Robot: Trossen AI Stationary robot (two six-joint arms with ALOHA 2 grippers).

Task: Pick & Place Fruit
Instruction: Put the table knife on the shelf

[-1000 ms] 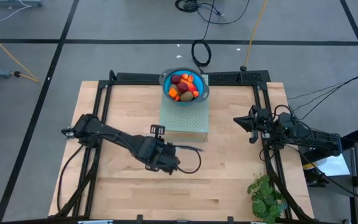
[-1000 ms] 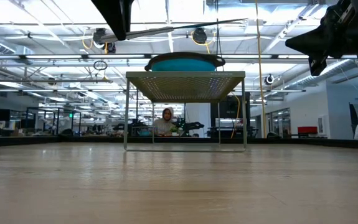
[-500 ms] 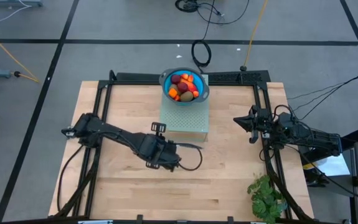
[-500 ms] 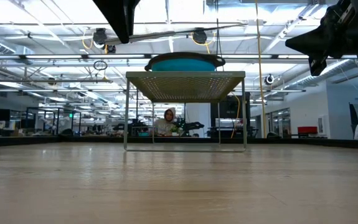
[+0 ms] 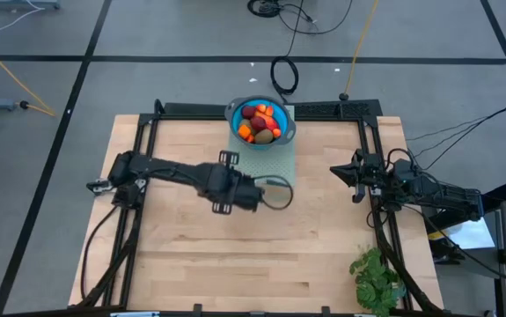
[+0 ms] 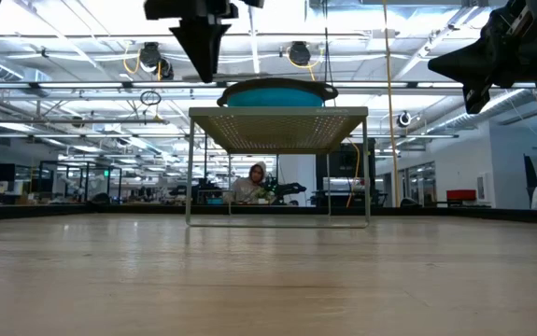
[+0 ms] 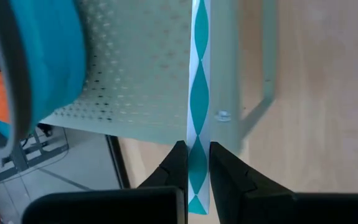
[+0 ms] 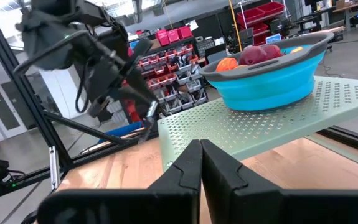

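The fruit (image 5: 262, 122), small red, orange, maroon and olive pieces, lies in a blue bowl (image 5: 238, 111) on a pale green perforated stand (image 5: 281, 173) at the table's far middle. The fruit also shows in the right wrist view (image 8: 261, 53). My left gripper (image 7: 195, 167) is at the stand's near left corner (image 5: 254, 193), shut on a slim knife (image 7: 197, 93) whose silver blade shows teal patches. My right gripper (image 8: 200, 151) hangs shut and empty above the table's right side (image 5: 334, 171), level with the stand. My left gripper pinches the slim knife (image 7: 197, 163) between its two fingers, one on each flat side. The knife runs on forward along the fingers, past the stand's edge, lifted clear of the table. Which end of it lies in the fingers is hidden by the gripper.
A green leafy plant (image 5: 377, 280) stands at the table's near right corner. A black frame (image 5: 261, 108) runs round the table's far and side edges. Bare wood lies along the near half. A person (image 6: 249, 182) sits in the room beyond.
My left gripper has gone toward the table's far edge and a little right, up to the stand's near left corner, and has turned about its wrist. It stays shut on the slim knife, which no longer shows as a long bar in the low view.
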